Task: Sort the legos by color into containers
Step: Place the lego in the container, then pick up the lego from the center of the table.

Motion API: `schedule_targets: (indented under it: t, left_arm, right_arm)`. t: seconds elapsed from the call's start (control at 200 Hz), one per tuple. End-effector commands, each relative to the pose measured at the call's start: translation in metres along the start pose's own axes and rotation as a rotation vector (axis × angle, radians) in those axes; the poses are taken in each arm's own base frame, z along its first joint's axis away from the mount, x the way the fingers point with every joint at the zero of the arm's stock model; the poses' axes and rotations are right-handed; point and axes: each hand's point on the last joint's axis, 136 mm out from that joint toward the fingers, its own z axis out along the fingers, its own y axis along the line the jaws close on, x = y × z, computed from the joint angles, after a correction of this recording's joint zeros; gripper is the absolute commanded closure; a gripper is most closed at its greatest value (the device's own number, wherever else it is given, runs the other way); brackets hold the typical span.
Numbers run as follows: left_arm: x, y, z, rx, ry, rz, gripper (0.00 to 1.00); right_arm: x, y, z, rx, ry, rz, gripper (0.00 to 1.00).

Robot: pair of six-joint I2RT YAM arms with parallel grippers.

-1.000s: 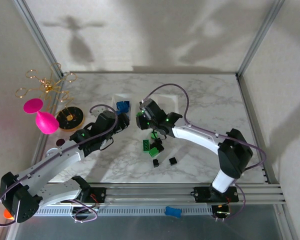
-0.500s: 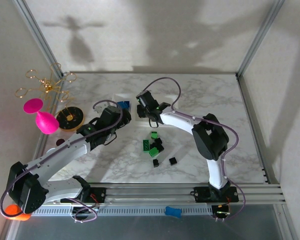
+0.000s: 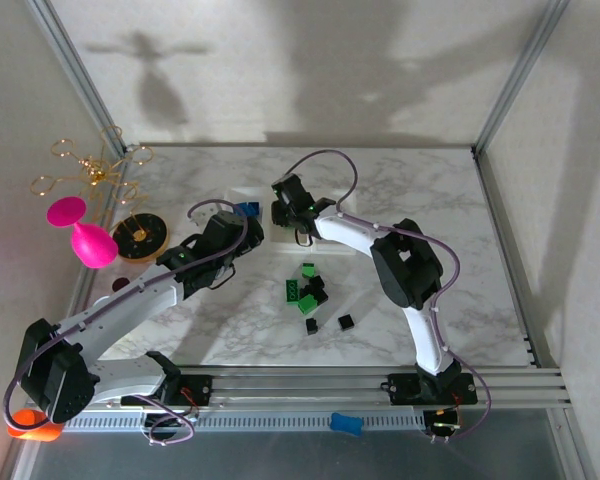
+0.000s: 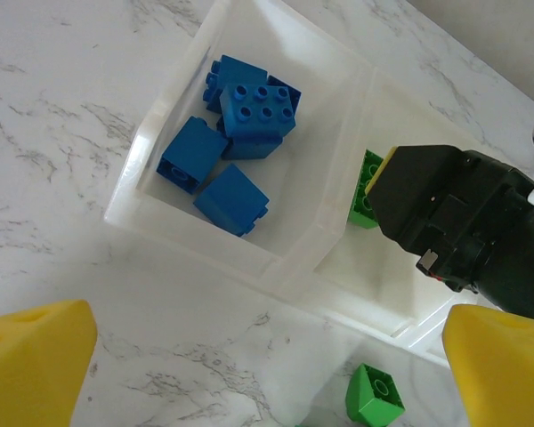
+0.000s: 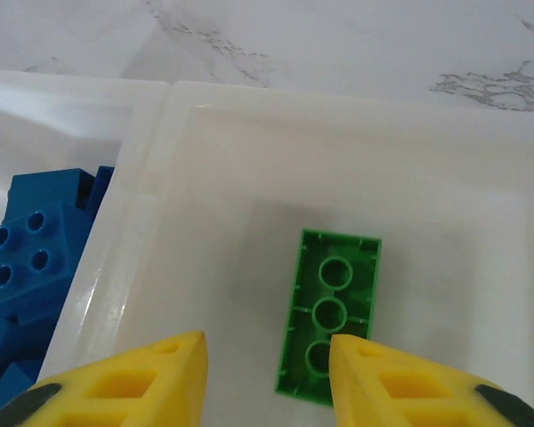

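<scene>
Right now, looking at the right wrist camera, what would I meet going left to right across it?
Blue legos → the containers' white dividing wall → one green lego lying underside up.

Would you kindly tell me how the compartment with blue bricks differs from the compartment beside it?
The blue-brick compartment holds several blue bricks, piled; the neighbouring compartment holds one green brick, lying underside up. The right gripper hovers open over the neighbouring compartment, not the blue-brick one. Both are white, rectangular and joined.
</scene>
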Motion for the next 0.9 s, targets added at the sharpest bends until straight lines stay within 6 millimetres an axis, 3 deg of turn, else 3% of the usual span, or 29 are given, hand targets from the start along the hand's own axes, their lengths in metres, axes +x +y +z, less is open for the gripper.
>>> schedule_targets:
  t: [0.0, 0.1, 0.27, 0.546, 0.751, 0.891]
  left_arm:
    - [-0.007, -0.002, -0.007, 0.015, -0.015, -0.008, 0.0]
    - [-0.006, -0.002, -0.011, 0.022, -0.012, -0.004, 0.0]
    - [0.005, 0.0, -0.019, 0.03, 0.01, 0.009, 0.0]
    - [0.035, 0.012, -0.033, 0.056, 0.064, 0.006, 0.0]
    - [0.051, 0.027, -0.037, 0.055, 0.098, -0.001, 0.0]
    - [0.061, 0.039, -0.037, 0.047, 0.119, -0.01, 0.0]
  right_arm:
    - [-0.031, 0.018, -0.036, -0.065, -0.081, -0.017, 0.59]
    - [-0.035, 0.027, -0.061, -0.085, -0.1, -0.047, 0.57]
    - [-0.014, 0.029, -0.095, -0.102, -0.075, -0.066, 0.53]
    - [0.062, 0.018, -0.129, -0.094, 0.061, -0.073, 0.43]
    - [0.132, 0.009, -0.132, -0.036, 0.198, -0.113, 0.36]
    - [0.16, 0.008, -0.127, -0.037, 0.254, -0.113, 0.36]
